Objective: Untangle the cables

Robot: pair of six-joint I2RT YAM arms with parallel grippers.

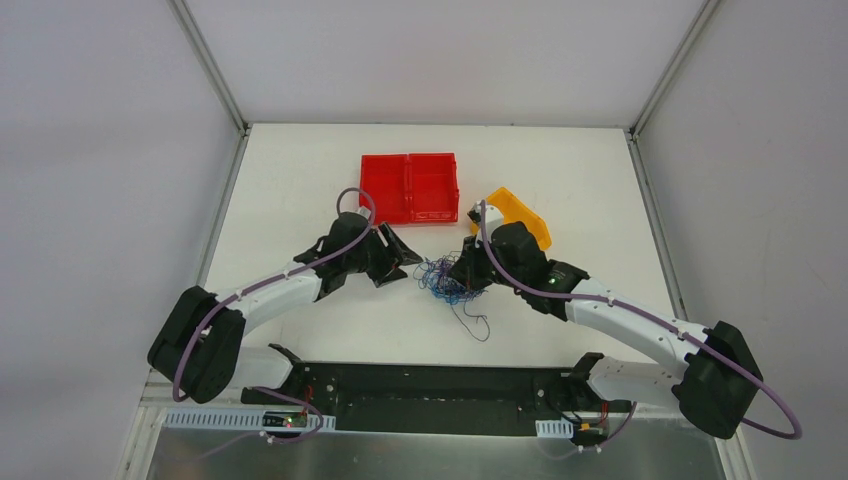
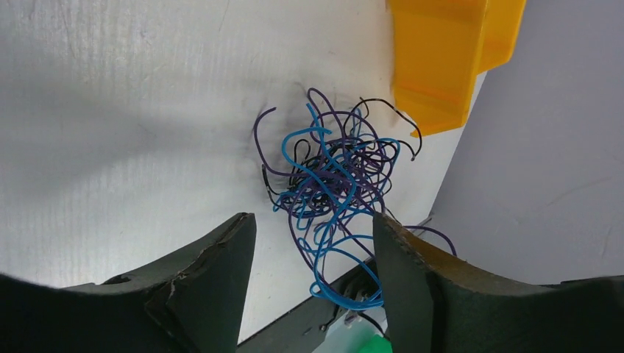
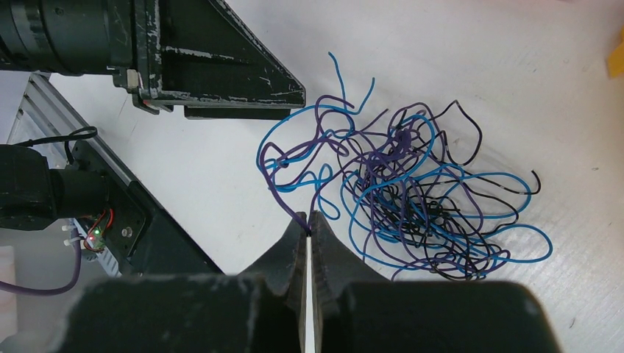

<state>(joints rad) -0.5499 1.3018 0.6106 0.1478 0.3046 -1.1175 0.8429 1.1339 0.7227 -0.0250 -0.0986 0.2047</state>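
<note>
The cables (image 1: 445, 282) form one tangled clump of thin blue, purple and black wires on the white table, between the two grippers. My left gripper (image 1: 400, 262) is just left of the clump and open. In the left wrist view, loose blue and purple loops of the cables (image 2: 335, 176) hang between the spread fingers of the left gripper (image 2: 313, 220), and one blue loop reaches the right finger. My right gripper (image 3: 309, 218) is shut on a purple strand at the clump's edge. The rest of the cables (image 3: 412, 191) lie on the table beyond it.
A red two-compartment tray (image 1: 410, 187) sits behind the clump. A yellow bin (image 1: 520, 215) stands at the right, partly behind the right arm, and appears as the yellow bin (image 2: 441, 59) in the left wrist view. The black base rail (image 1: 430, 385) runs along the near edge.
</note>
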